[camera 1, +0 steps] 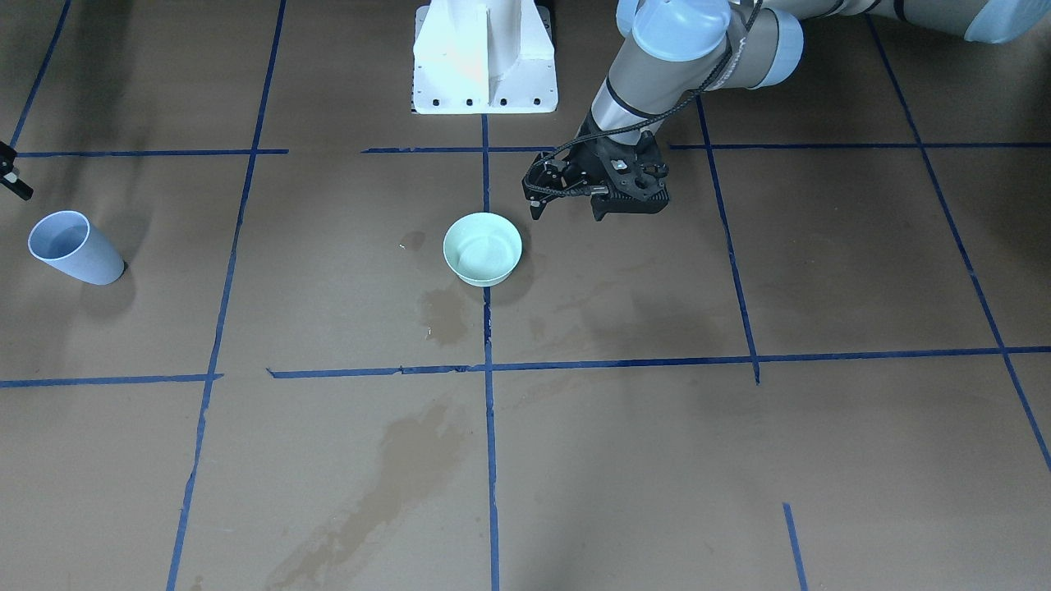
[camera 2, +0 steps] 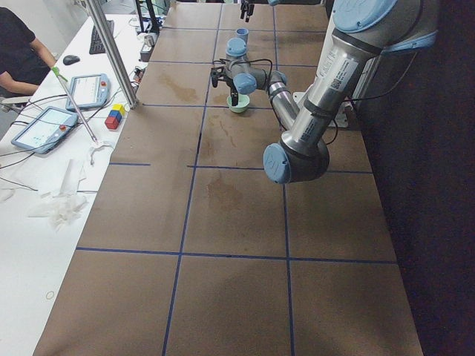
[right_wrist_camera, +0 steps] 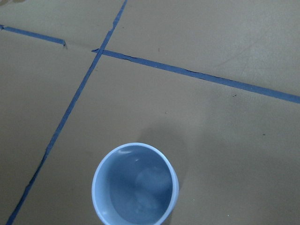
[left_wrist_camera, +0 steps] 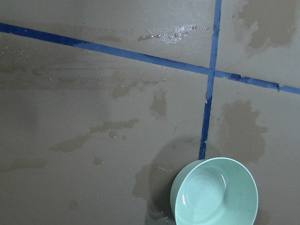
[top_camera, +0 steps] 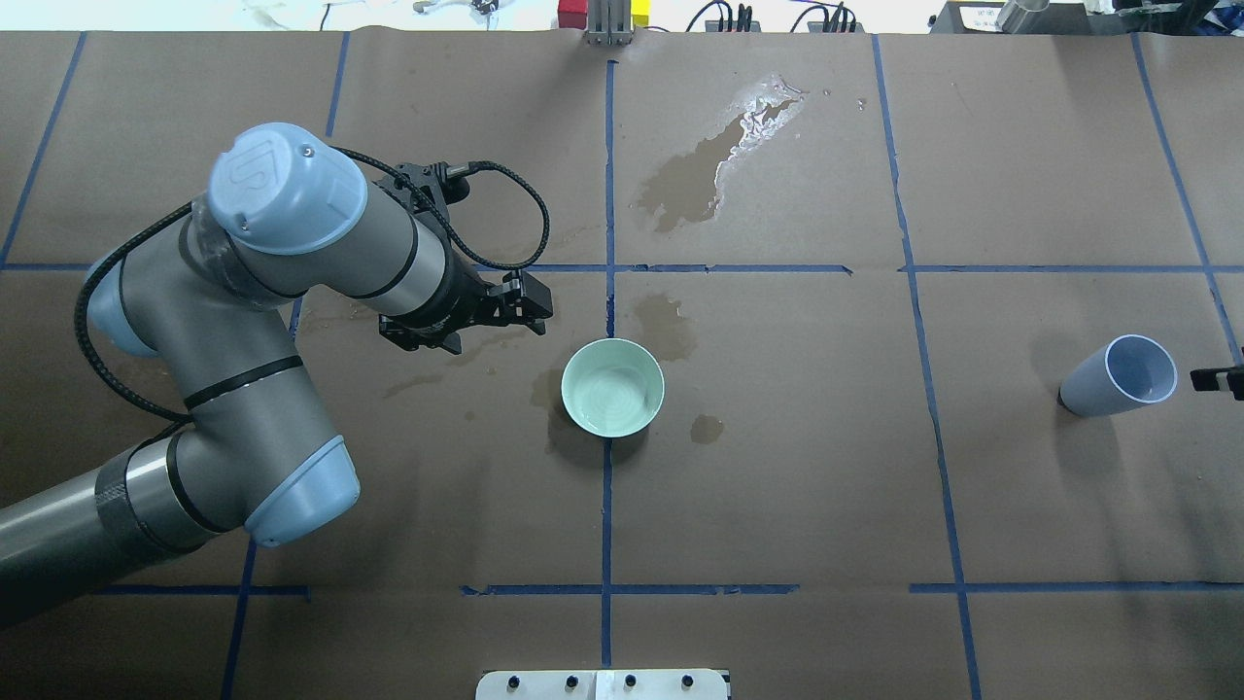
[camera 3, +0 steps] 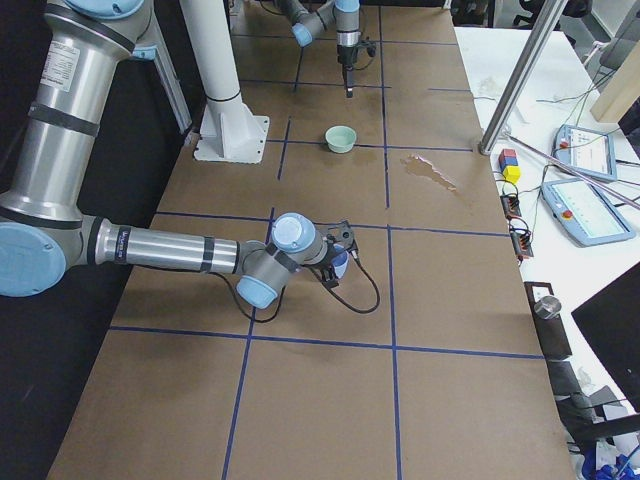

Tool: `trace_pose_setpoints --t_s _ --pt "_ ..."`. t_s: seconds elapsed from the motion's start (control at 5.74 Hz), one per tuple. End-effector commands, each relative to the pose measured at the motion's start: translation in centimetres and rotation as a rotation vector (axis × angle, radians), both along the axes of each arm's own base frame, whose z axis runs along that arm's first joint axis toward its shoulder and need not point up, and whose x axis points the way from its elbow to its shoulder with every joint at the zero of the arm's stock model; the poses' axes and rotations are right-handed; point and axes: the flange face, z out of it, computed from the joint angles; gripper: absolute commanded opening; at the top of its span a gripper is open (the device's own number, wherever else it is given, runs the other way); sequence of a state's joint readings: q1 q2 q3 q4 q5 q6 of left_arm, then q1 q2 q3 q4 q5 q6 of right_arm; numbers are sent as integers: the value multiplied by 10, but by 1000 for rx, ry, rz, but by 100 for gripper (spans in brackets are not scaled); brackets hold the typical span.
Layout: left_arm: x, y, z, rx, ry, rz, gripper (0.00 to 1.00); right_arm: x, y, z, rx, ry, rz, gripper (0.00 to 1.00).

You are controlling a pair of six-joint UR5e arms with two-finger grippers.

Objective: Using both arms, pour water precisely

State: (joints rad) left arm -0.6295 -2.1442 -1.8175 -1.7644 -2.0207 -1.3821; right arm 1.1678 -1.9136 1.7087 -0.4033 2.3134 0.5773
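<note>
bowl [top_camera: 612, 387] centre | brown stains [top_camera: 685, 190] around it | cup [top_camera: 1118, 374] well apart

This is looking like a robotics lab: robot arms [camera 2: 330, 81] are reaching over a table [camera 2: 230, 289] gridded with blue tape [camera 2: 185, 222], and control tablets [camera 2: 41, 127] are lying alongside.

Beside our black left gripper [camera 1: 568, 212] we see a mint-green bowl [camera 1: 483, 249]; farther off, a pale-blue cup [camera 1: 74, 248]; brown tabletop [camera 1: 862, 263], blue-taped grid [camera 1: 624, 361].
</note>
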Motion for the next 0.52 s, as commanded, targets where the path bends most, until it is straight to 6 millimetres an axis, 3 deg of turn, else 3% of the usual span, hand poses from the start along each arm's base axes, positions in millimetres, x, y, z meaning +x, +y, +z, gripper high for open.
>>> trace_pose_setpoints --t_s 0.0,0.35 --pt "-8 0 8 -3 -5 -9 99 2 30 7 90 6 59 100" --pt "-11 2 4 -22 4 -33 100 5 45 13 70 15 144 98"
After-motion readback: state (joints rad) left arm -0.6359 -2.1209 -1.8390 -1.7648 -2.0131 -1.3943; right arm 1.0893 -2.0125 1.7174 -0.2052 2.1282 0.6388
